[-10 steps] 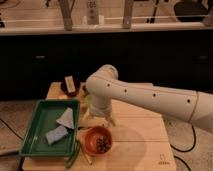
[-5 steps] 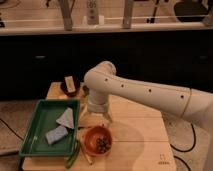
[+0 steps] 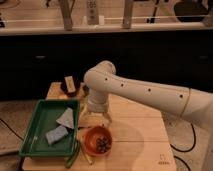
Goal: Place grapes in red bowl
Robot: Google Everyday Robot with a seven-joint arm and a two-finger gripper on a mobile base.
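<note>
Grapes (image 3: 103,144) sit in red bowl (image 3: 97,141); gripper (image 3: 95,116) just above it w/ fingers apart, green tray (image 3: 35,131) left of bowl.

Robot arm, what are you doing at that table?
The white robot arm reaches over the wooden table. Its gripper hangs open just above and behind the red bowl, holding nothing. The grapes already lie inside the bowl. Beside the bowl, on its other side, sits a green tray with a couple of pale things in it.
</note>
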